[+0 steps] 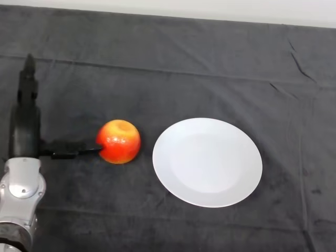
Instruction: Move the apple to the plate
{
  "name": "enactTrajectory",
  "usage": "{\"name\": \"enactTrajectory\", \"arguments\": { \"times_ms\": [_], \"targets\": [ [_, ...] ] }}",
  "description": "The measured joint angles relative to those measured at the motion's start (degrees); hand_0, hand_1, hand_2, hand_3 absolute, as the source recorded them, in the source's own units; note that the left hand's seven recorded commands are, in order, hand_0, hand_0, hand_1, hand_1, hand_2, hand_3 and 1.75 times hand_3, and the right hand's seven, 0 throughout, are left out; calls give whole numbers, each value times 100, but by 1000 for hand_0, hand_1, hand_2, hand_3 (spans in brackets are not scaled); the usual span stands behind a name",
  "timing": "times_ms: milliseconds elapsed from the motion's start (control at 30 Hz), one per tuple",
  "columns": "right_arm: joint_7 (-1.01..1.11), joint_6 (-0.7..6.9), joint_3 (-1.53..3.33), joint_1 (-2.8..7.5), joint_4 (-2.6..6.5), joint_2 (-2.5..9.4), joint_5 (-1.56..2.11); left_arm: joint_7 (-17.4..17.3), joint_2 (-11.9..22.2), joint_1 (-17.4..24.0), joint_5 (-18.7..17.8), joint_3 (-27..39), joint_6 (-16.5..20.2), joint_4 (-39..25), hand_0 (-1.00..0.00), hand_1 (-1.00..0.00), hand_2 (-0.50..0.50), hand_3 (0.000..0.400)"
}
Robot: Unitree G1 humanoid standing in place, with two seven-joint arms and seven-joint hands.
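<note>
A red and yellow apple [118, 142] stands upright on the dark cloth, just left of a white plate [207, 161] and apart from it. My left hand [25, 126] lies to the apple's left with its fingers [27, 84] straight, pointing toward the far edge of the table. Its thumb [71, 149] sticks out to the right and its tip touches the apple's left side. The hand is open and holds nothing. Nothing lies on the plate.
The dark cloth [173, 63] covers the whole table, with creases at the back right. A pale strip of wall runs along the far edge.
</note>
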Motion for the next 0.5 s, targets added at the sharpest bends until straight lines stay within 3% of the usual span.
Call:
{"name": "enactTrajectory", "arguments": {
  "times_ms": [500],
  "targets": [
    [0,2,3,-2,0,0,4,-310,-131,67,3,-481,192,-253,0,0,0,0]
  ]
}}
